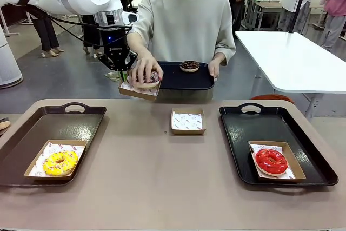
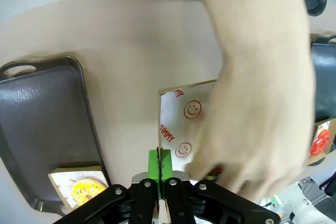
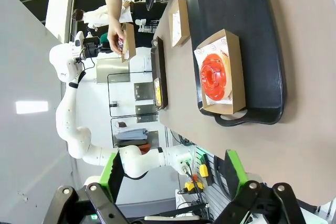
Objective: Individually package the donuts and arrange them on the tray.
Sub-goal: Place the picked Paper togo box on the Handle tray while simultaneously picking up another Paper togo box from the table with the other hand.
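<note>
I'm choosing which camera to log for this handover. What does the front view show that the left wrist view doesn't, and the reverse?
Front view: the chocolate donut at the far side and an empty box at mid-table. Left wrist view: the left gripper close up, its green pads pinching the held box by its wall, and the smiley print on the liner. Both: the person's hand over that box, the yellow donut and the red donut.
</note>
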You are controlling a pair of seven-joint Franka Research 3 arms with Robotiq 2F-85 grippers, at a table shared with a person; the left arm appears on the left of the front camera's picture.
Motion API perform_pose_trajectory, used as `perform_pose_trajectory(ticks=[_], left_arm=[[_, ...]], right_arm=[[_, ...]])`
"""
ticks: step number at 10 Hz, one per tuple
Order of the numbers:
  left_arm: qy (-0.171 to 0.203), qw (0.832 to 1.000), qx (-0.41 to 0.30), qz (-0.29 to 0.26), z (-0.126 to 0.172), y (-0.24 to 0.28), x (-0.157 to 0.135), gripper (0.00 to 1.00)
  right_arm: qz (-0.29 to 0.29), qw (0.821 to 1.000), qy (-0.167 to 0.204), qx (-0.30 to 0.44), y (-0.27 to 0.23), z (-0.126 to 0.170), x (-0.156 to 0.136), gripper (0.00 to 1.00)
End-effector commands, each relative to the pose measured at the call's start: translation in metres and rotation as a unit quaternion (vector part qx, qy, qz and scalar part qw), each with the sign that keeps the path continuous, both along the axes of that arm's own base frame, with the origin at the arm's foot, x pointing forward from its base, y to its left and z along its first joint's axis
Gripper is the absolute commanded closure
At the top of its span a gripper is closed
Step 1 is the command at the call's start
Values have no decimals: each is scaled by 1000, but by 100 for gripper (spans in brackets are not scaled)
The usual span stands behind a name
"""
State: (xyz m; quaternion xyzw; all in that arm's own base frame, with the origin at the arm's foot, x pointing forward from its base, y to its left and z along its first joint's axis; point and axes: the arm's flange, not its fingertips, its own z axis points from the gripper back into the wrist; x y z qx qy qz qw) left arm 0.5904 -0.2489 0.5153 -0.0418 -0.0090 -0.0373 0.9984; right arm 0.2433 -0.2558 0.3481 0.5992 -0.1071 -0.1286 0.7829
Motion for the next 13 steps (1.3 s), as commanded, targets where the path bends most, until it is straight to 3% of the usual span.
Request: perform_pose_trajectory(ticks=[1,13], left_arm=[[0,1000,1,-3,1,1,-3,100],[0,1000,1,-3,1,1,-3,100]], right_arm=[[-1,1000,-2,2,-1,1,0,0],[-1,1000,-2,2,-1,1,0,0]])
